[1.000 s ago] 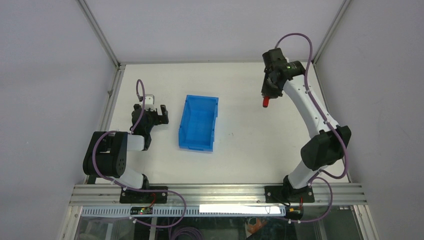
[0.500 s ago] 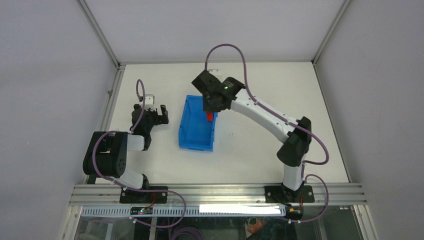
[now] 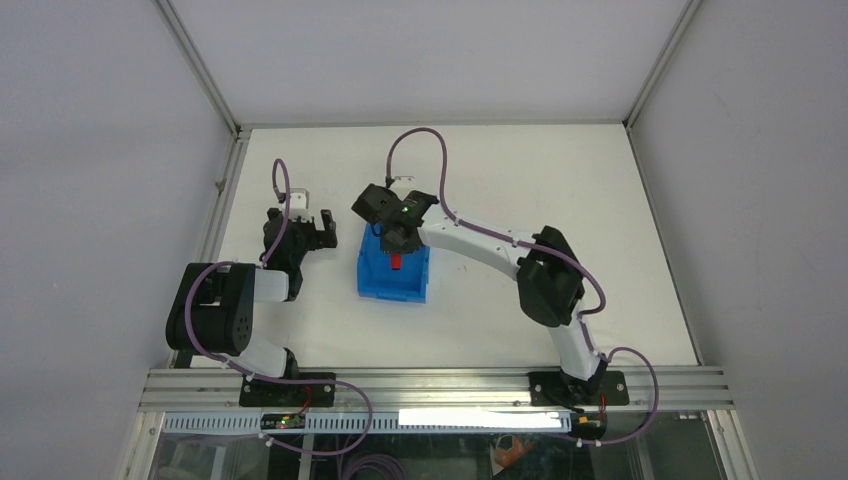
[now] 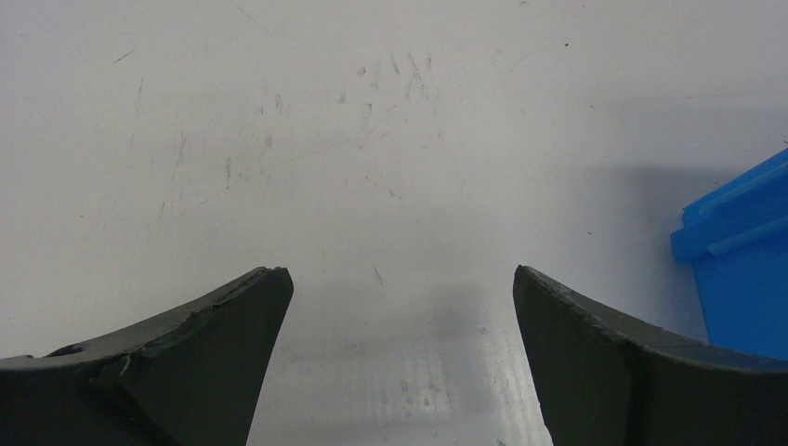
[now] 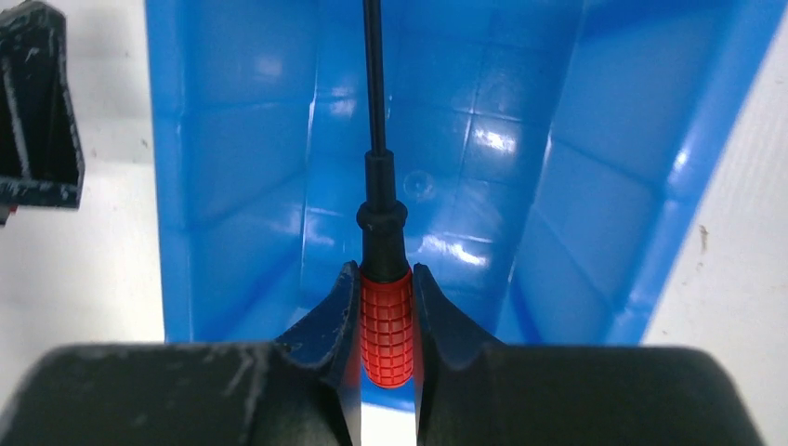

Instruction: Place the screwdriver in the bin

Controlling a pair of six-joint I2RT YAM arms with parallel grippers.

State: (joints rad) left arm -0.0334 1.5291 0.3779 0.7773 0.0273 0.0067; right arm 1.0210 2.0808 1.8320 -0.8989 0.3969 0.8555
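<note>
Pincers number two; there is one screwdriver (image 5: 386, 339), and one bin (image 5: 232, 186) standing on the worktop (image 3: 520, 180). The right pincer (image 5: 383, 274) is closed narrowly on the screwdriver's red handle, holding it above the bin's interior. Its wrist view shows the thin black shaft reaching over the blue floor; from above, only a red spot shows beneath the arm. The left pincer (image 4: 400, 274) gapes wide, holding nothing, just beside the bin, whose corner shows in its wrist view.
</note>
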